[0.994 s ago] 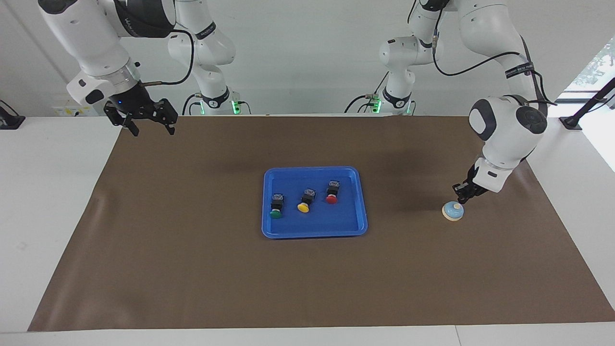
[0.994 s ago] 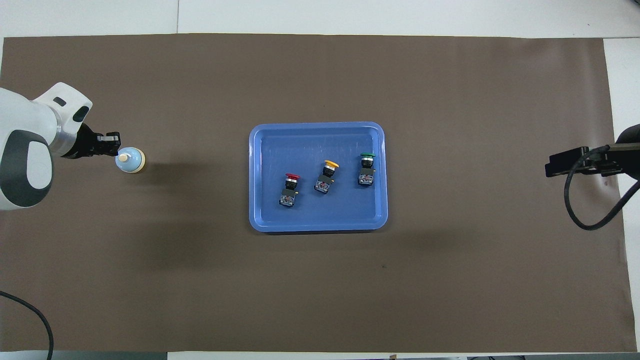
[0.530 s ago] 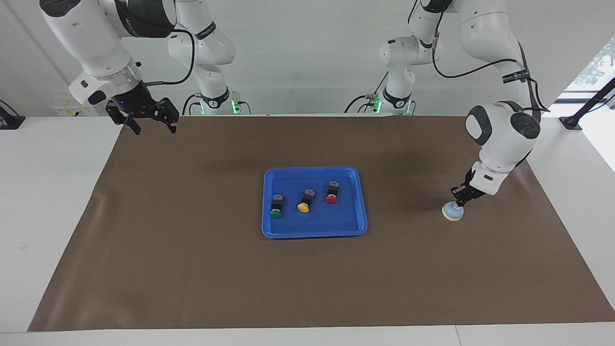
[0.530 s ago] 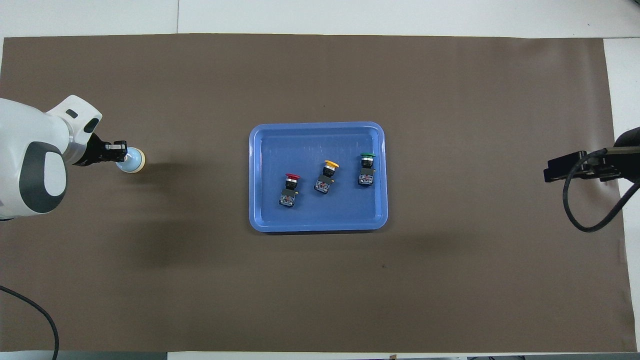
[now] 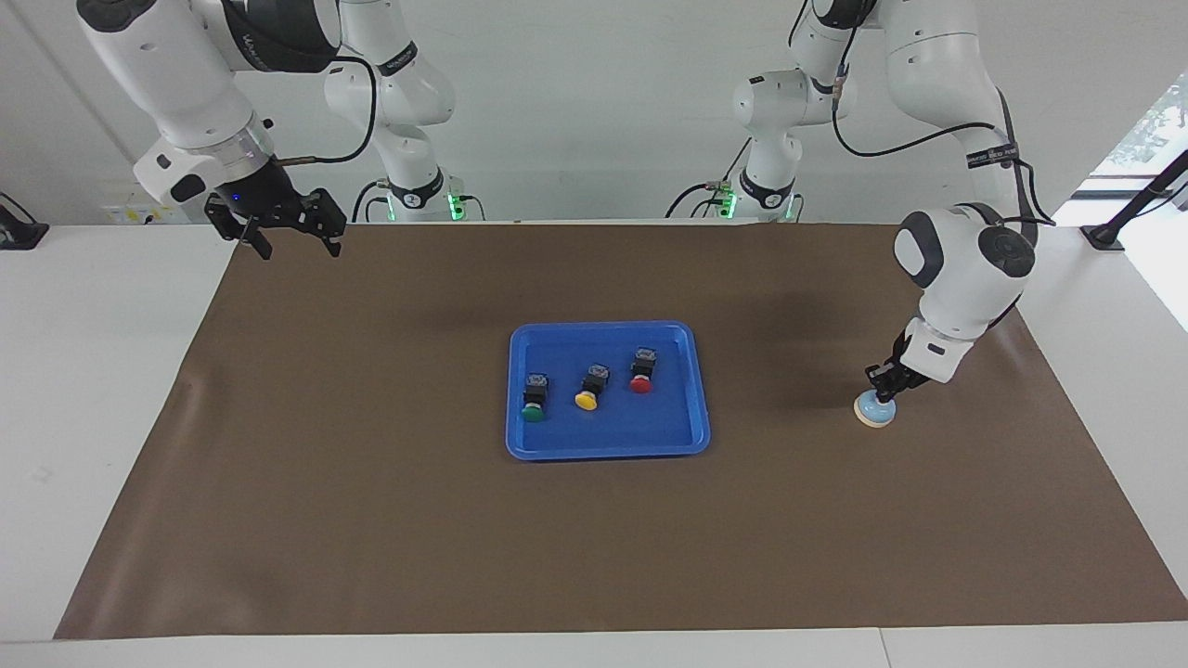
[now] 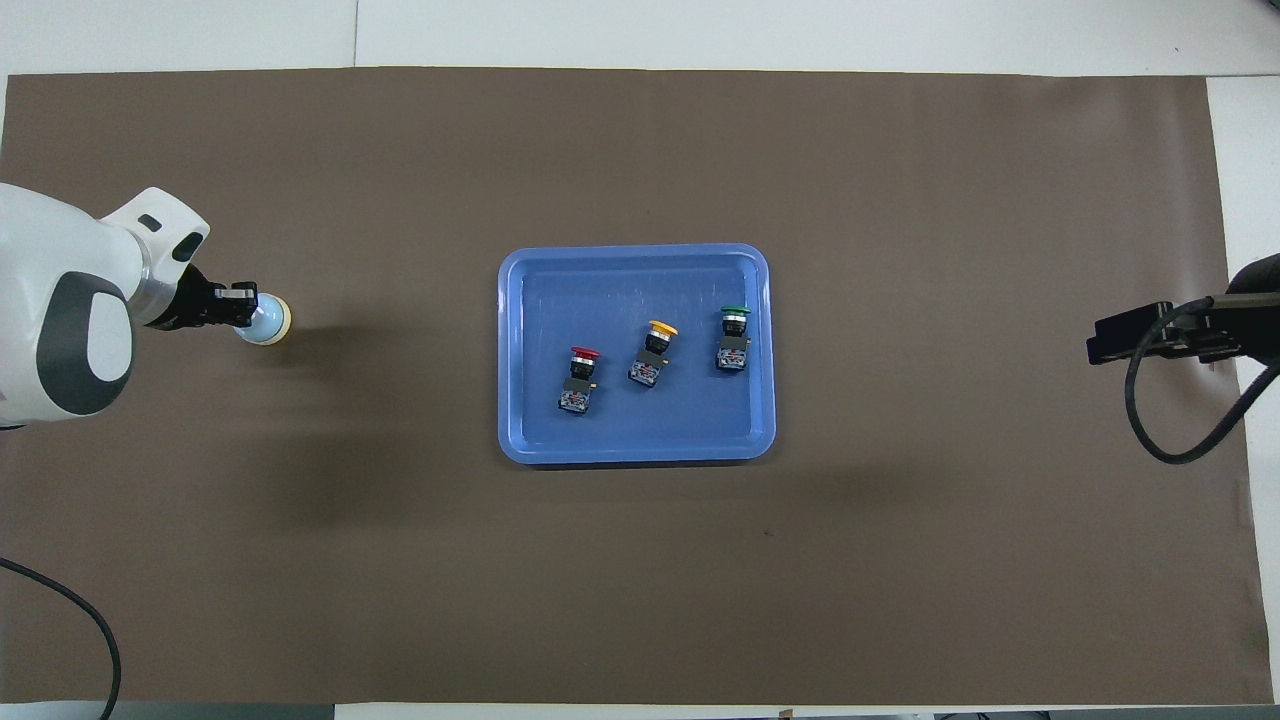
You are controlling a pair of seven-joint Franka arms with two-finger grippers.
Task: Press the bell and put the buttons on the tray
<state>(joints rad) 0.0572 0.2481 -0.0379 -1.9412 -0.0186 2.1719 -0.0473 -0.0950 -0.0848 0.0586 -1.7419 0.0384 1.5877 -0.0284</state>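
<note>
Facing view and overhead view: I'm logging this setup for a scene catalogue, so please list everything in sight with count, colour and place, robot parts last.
tray: one, bright blue, middle of the mat.
buttons: three, black bodies, lying in the tray in a row: green button toward the right arm's end, yellow button in the middle, red button toward the left arm's end.
bell: one, light blue on a cream base, on the mat toward the left arm's end.
mat: one, brown, covering most of the table.
table: one, white.
left tool: one, black, shut, tip down on top of the bell.
right tool: one, black, open, raised over the middle of the mat's edge at its own end, waiting.
</note>
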